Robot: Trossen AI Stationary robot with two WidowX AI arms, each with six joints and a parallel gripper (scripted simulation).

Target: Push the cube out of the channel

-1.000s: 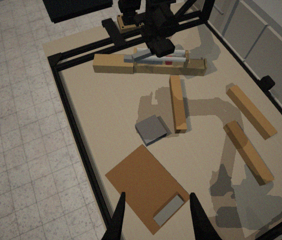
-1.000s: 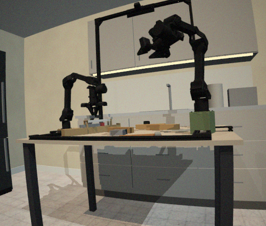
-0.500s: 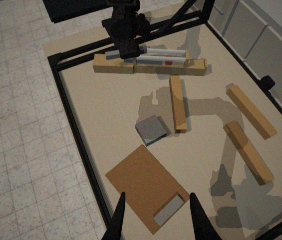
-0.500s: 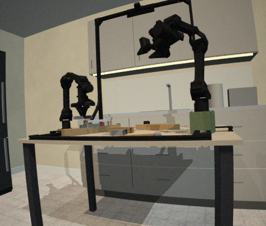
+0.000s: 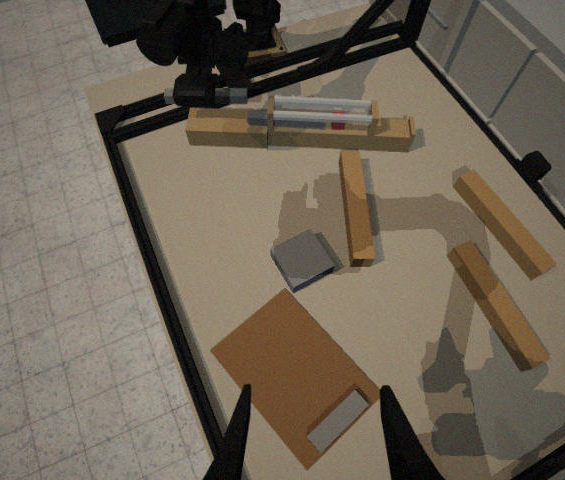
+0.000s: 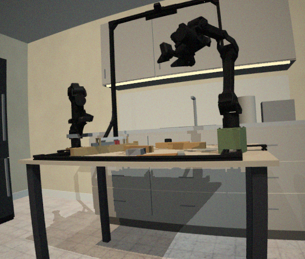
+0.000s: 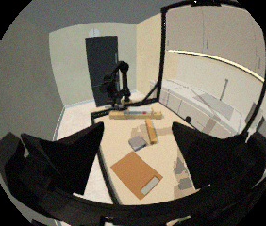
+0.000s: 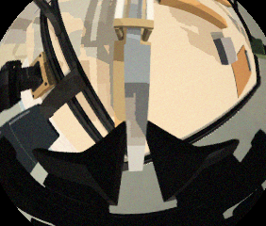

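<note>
The red cube (image 5: 338, 120) (image 6: 116, 142) (image 7: 144, 112) sits inside the wooden channel (image 5: 318, 138) (image 6: 85, 151) (image 7: 119, 116) (image 8: 119, 94), beneath the pale rods (image 5: 323, 117). It is nearer the right end, with the short ledge and raised lip (image 5: 412, 126), than the left. At the far left, the right gripper (image 5: 194, 95) (image 6: 76, 134) (image 7: 113, 106) (image 8: 136, 124) is clamped on a slim gray bar (image 5: 238, 95) (image 6: 87, 135) (image 8: 136, 157), low and close to the channel's left stretch; whether the bar touches the channel I cannot tell. The left gripper (image 5: 316, 386) (image 6: 167, 62) (image 7: 139, 125) hangs high above the table's near side, fingers wide apart, holding nothing. On the table, a gray block (image 5: 303, 258) (image 6: 135, 151) (image 7: 137, 142) (image 8: 226, 49) lies between the channel and a flat brown board (image 5: 287, 361) (image 7: 133, 169) (image 8: 241, 71). Three wooden beams lie farther right, one of them (image 5: 357, 206) just beside the block.
</note>
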